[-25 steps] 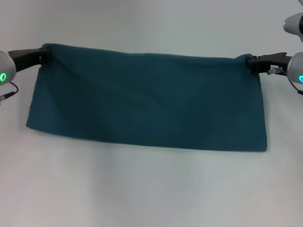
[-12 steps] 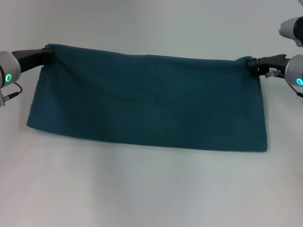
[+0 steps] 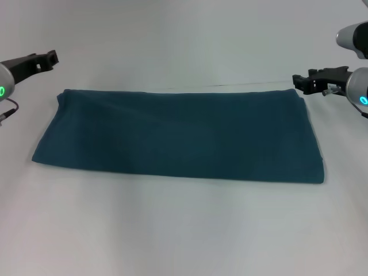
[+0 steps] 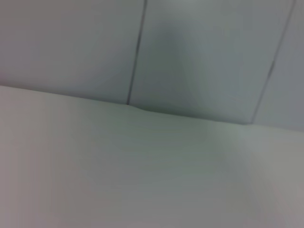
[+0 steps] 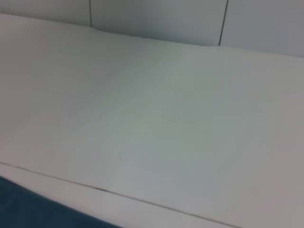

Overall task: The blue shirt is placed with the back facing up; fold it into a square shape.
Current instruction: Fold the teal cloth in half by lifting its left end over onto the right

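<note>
Blue shirt (image 3: 178, 137) lying flat on the white surface (image 3: 184, 230), folded into a long wide band, plain side up, no lettering visible. Far edge fairly straight, near edge running from the left corner to the right corner with a slight slant.

Left gripper (image 3: 50, 58) above and beyond the shirt's far-left corner, clear of the fabric, nothing held; open or closed: cannot tell. Right gripper (image 3: 300, 81) just beyond the shirt's far-right corner, close to the cloth, holding nothing; fingers look slightly parted but cannot tell for sure.

Left wrist view: only bare surface and a panelled wall (image 4: 199, 52) behind. Right wrist view: bare surface, a thin seam line, and a sliver of blue shirt (image 5: 28, 211) at one corner.
</note>
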Robot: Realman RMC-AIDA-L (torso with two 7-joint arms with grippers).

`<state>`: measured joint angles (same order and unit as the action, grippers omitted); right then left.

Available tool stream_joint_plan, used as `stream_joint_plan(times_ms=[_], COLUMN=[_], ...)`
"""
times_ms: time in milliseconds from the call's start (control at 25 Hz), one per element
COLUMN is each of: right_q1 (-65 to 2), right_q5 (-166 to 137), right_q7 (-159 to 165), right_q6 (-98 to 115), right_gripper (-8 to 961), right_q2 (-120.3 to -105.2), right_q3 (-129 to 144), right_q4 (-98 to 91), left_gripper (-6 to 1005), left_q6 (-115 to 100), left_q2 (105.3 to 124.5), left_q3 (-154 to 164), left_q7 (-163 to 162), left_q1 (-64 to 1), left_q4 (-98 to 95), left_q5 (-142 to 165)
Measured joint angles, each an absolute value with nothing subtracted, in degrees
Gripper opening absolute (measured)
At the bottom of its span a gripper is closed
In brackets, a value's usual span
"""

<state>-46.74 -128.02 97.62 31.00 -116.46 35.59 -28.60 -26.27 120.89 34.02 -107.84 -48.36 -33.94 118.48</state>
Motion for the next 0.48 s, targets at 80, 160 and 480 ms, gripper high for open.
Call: stream_joint_plan(times_ms=[80, 160, 480], right_q1=[-46.7, -46.5, -42.4], right_q5=[-128.0, -128.0, -128.1], right_q7=[98.0, 98.6, 107.0], right_q6=[31.0, 31.2, 43.5], right_gripper=[350, 441, 681], right_q2=[-116.30, -116.15, -115.56], right_q3=[35.6, 35.4, 35.4], right_q4=[-28.8, -29.2, -35.4], left_gripper=[321, 364, 702], left_q6=[-25.7, -25.6, -38.2], left_q2=[120.87, 120.63, 119.66], left_q3=[34.0, 34.2, 33.9], left_q7=[-107.8, -107.8, -109.6], left_q1=[-48.1, -47.7, -42.1], left_q4=[-33.9, -34.0, -39.0], left_q5=[118.1, 118.1, 118.1])
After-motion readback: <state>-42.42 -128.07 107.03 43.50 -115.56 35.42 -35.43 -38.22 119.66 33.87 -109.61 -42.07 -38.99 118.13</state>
